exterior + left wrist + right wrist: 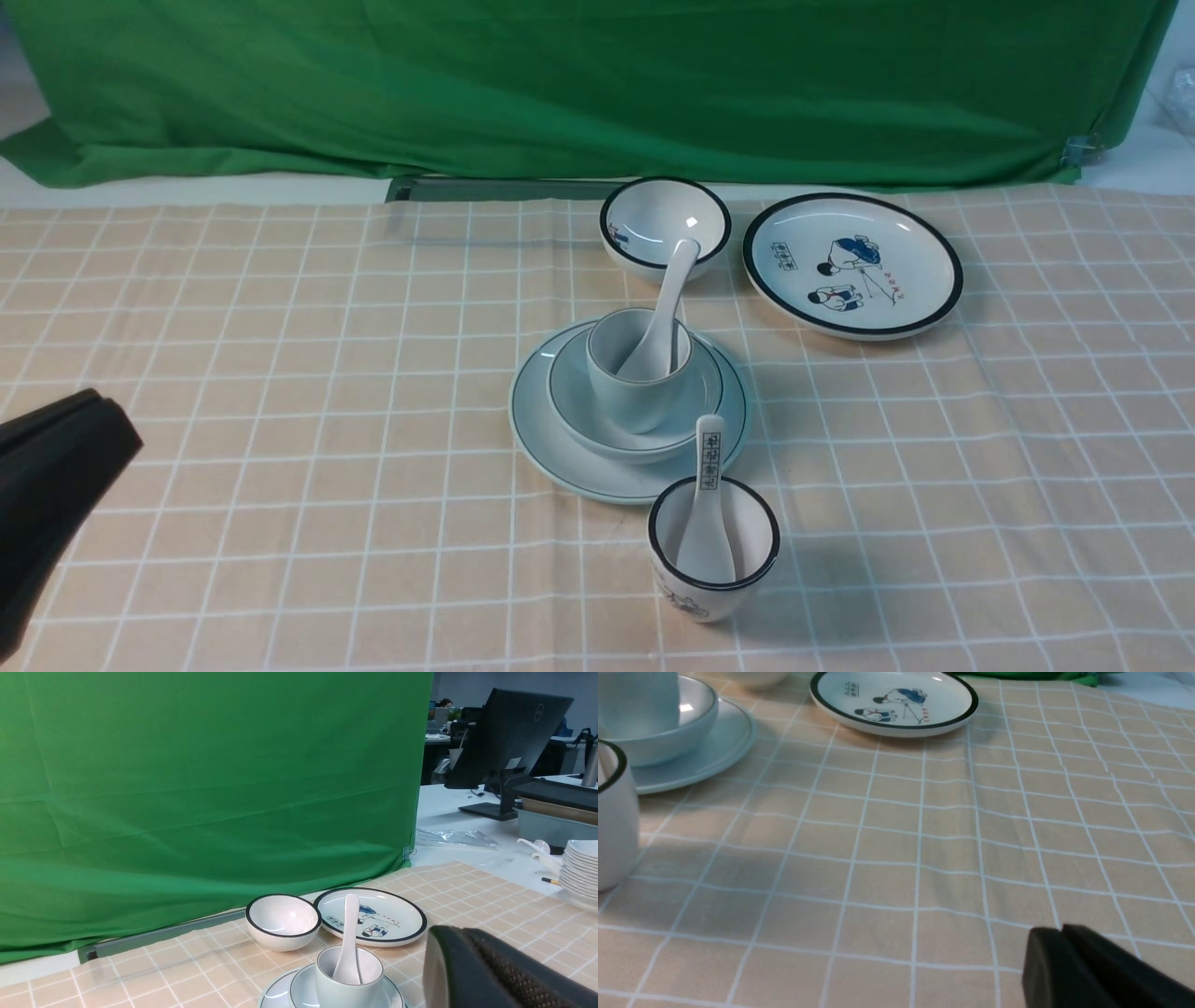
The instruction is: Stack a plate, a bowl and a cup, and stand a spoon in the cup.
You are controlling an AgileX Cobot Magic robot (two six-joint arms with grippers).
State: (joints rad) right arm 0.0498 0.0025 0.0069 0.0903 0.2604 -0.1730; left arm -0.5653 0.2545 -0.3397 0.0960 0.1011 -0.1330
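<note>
In the front view the pale plate lies mid-table with the shallow bowl on it and the plain cup standing in the bowl. The plain white spoon stands in the cup, its handle leaning toward the back right. The left wrist view shows the same cup and spoon. My left gripper hangs at the table's left edge, far from the stack, shut and empty. My right gripper is out of the front view; in its wrist view its jaws are together over bare cloth, holding nothing.
A black-rimmed bowl and a cartoon plate sit behind the stack. A black-rimmed cup holding a lettered spoon stands just in front of it. A green cloth closes the back. Stacked white dishes lie beyond the right edge.
</note>
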